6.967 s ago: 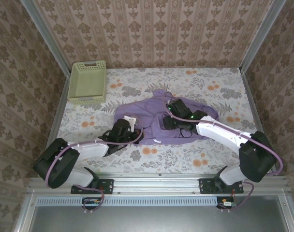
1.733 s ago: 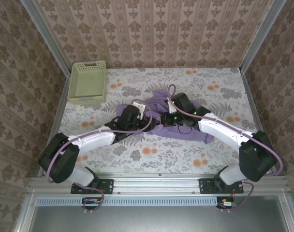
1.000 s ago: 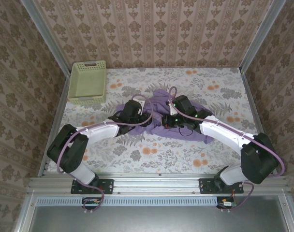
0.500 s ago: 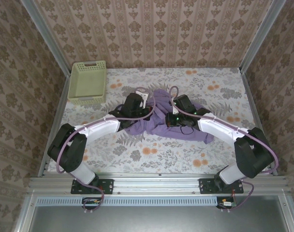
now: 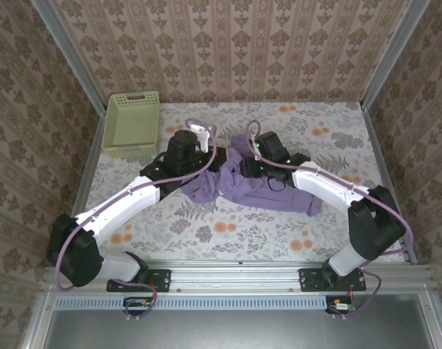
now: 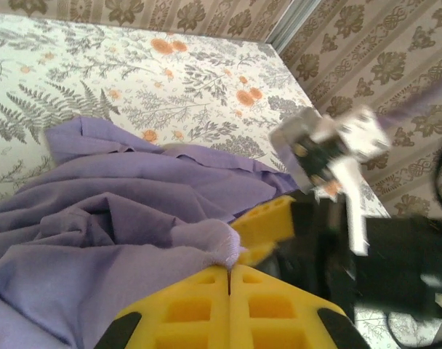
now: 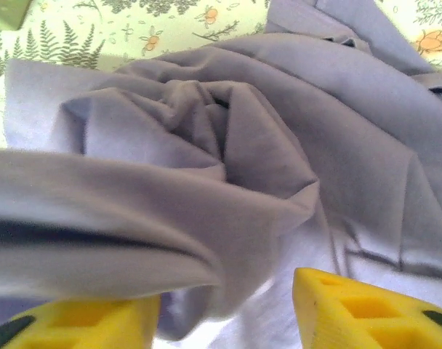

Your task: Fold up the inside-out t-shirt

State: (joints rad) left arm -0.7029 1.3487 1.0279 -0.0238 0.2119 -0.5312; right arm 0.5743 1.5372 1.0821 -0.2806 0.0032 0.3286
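Note:
The inside-out t-shirt (image 5: pixel 273 190) lies crumpled in a lavender heap at the table's middle. My left gripper (image 5: pixel 214 163) sits at the heap's left end. In the left wrist view its yellow jaws (image 6: pixel 229 267) are shut on a small pinch of the t-shirt (image 6: pixel 134 189). My right gripper (image 5: pixel 240 169) faces it from the right, very close. In the right wrist view that gripper (image 7: pixel 224 320) is open, with a thick fold of the t-shirt (image 7: pixel 279 131) sagging between and over its fingers. The right gripper's yellow finger (image 6: pixel 268 220) shows just behind the pinched cloth.
A pale green plastic basket (image 5: pixel 132 123) stands at the back left corner. Patterned walls and metal rails close the table on three sides. Floral tabletop (image 5: pixel 228 233) shows in front of the heap and at the back right.
The left gripper closed on a bit of the shirt and lifted it up and back. The right gripper, shut a moment ago, has opened.

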